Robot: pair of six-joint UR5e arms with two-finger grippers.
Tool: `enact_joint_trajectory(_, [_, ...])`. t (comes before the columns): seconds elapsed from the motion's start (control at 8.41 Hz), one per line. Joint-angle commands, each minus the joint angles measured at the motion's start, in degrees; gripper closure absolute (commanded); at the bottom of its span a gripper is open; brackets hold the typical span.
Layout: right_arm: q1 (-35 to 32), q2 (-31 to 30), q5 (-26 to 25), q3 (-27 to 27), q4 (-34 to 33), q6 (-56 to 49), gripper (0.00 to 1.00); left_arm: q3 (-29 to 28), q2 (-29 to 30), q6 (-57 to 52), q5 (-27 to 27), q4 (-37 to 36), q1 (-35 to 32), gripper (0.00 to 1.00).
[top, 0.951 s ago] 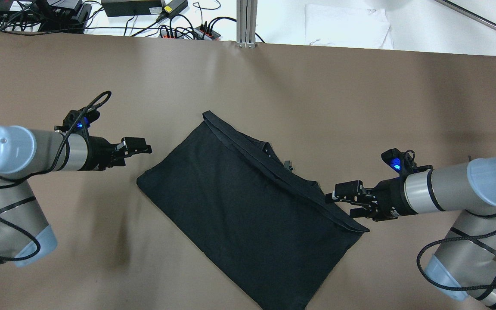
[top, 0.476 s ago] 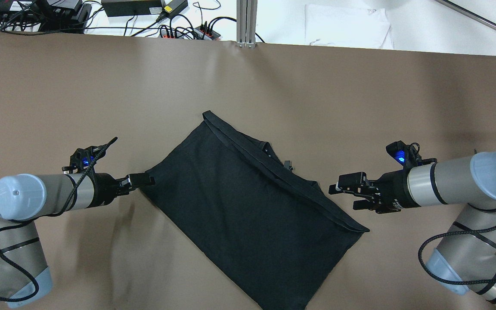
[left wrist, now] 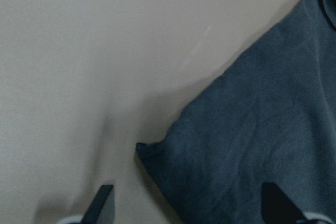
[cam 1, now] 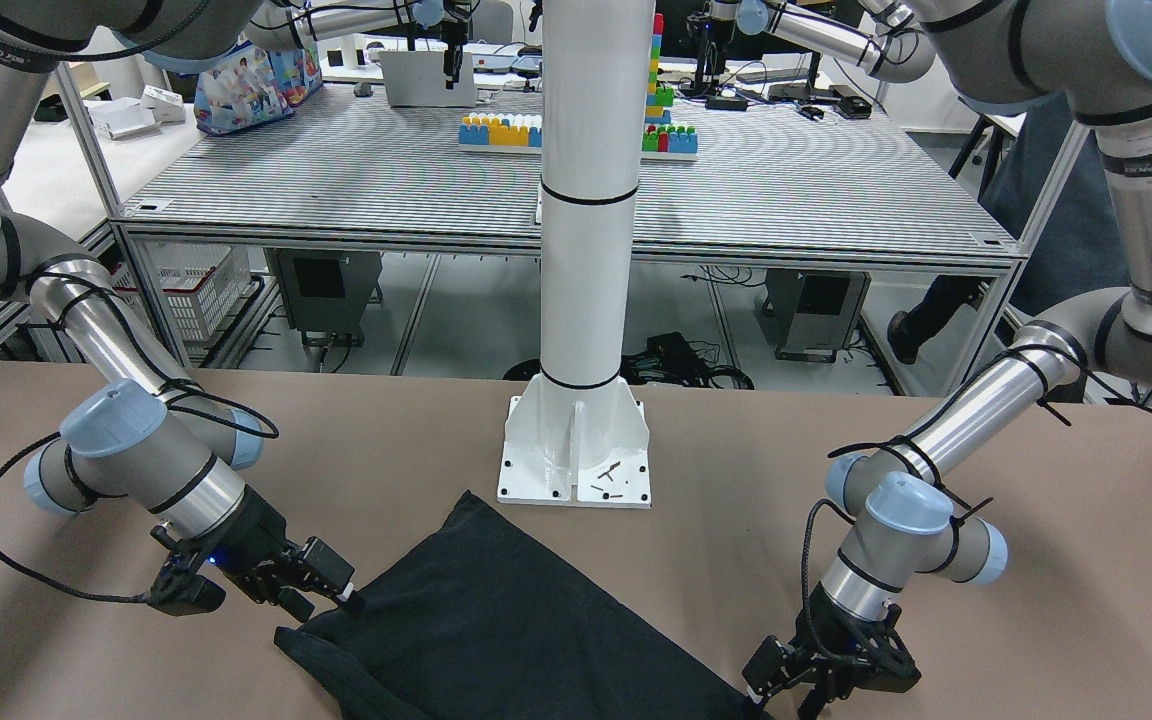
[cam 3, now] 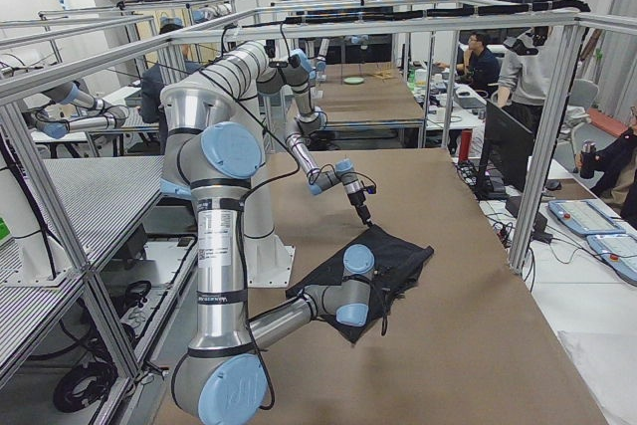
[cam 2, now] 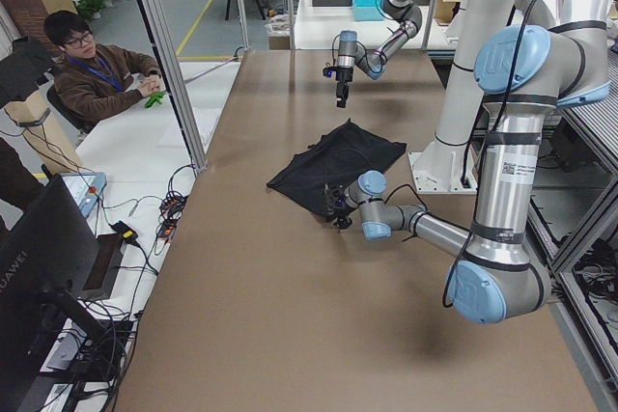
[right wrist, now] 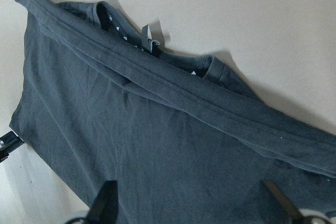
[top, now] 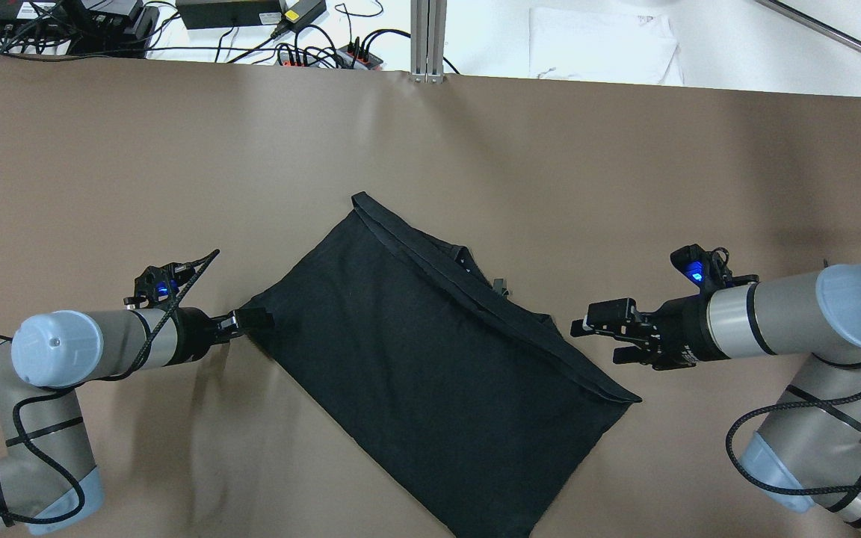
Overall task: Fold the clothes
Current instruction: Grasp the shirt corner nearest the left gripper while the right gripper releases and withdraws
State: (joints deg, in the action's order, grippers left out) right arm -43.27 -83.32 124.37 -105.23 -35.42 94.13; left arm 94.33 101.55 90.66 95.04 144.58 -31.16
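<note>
Across the table (top: 139, 149) centre our garment (top: 430, 359) lies diagonally, its left corner between the spread jaws of our left gripper (top: 255, 320) (the nearer arm); the right gripper (top: 596, 340), also spread, hovers beside the folded edge.

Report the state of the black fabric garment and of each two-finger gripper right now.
Black fabric garment: lying flat on the brown table, folded over, gripped by neither gripper.
Left gripper: open, its fingers either side of the garment's corner.
Right gripper: open, holding nothing, beside the garment's hemmed edge.
</note>
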Motion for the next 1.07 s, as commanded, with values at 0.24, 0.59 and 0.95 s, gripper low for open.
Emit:
enact_joint_trajectory(0.24, [0.2,-0.1,-0.1,0.0,0.0,0.0,0.06,-1.7,1.6,0.0,0.0,-0.1,-0.1,0.8])
enact_joint_trajectory(0.59, [0.3,-0.4,-0.1,-0.1,0.1,0.0,0.06,-1.7,2.1,0.2,0.6,-0.3,-0.7,1.0])
enact_joint_trajectory(0.95, [0.3,-0.7,-0.2,0.2,0.0,0.0,0.06,-1.7,2.9,0.1,1.4,-0.4,-2.1,1.0])
